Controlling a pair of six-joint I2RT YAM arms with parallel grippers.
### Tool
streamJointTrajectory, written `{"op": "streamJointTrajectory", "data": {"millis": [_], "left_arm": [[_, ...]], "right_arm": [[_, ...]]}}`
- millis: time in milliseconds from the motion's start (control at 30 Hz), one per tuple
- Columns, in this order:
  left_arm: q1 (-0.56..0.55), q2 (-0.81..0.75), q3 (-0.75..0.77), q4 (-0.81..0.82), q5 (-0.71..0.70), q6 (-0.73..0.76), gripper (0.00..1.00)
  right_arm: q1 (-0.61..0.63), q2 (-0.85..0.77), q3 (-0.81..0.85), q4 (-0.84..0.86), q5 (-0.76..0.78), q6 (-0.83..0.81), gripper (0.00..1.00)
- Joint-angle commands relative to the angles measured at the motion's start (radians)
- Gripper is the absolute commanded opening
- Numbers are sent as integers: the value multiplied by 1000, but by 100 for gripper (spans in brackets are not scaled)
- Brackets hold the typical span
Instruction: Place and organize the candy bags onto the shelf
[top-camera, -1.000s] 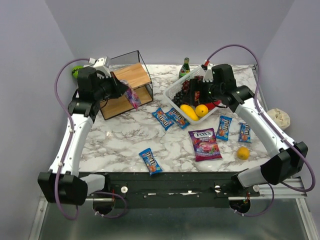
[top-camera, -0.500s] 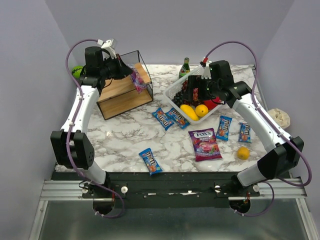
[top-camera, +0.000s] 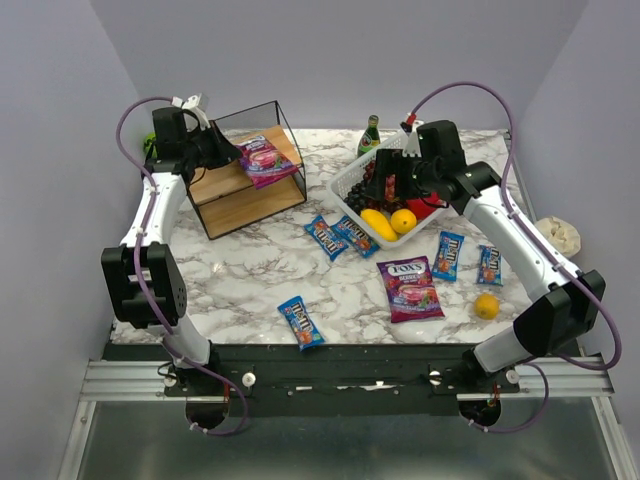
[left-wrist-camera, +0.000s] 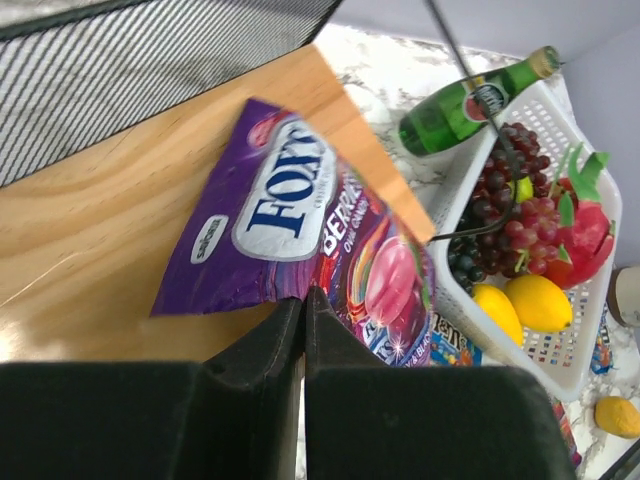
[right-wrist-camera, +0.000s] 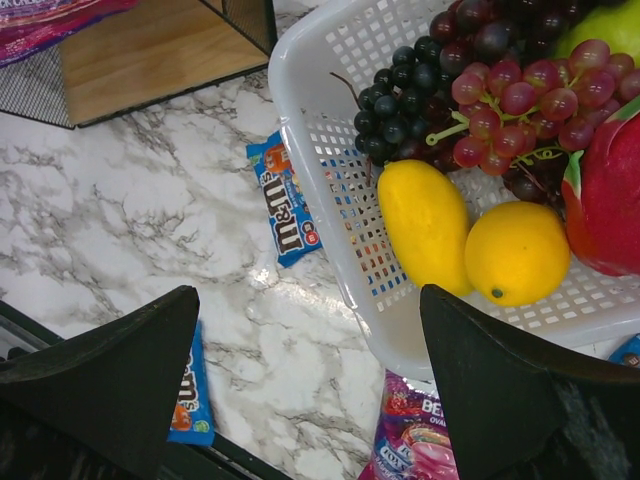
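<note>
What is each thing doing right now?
Shelf: upright, one bag on it.
Purple bag: flat on the top board.
Left pincer: shut, tips at that bag's edge.
Right pincer: wide open, empty.
Second purple bag: flat on the table.
Blue packets: five, flat on the table.
Bottle: upright.

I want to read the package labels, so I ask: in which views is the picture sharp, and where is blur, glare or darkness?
Top view: even soft light, the table sharp. Left wrist view: the purple bag has readable lettering; the left gripper is an almost black mass. Right wrist view: the basket and blue packet sharp; the right gripper dark, soft-edged.
</note>
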Motion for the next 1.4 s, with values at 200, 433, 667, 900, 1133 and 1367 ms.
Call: {"op": "streamJointTrajectory", "data": {"millis": [200, 433, 667, 900, 1133, 1367], "left_arm": [[36, 53, 22, -71, -87, 11, 16], [31, 105, 75, -110, -99, -9, 10], [2, 183, 160, -112, -70, -18, 1], [-22, 232, 224, -113, -30, -4, 0], [-22, 268, 293, -202, 66, 105, 0], [-21, 303, 376, -279, 30, 186, 0]], "right_arm": [[-6, 20, -7, 25, 24, 10, 100], [-6, 7, -31, 26, 30, 15, 100], [-6, -6, -54, 30, 28, 23, 100], [-8, -31, -82, 30, 46, 32, 100], [-8, -43, -97, 30, 57, 39, 100], [-8, -46, -102, 30, 59, 46, 100]]}}
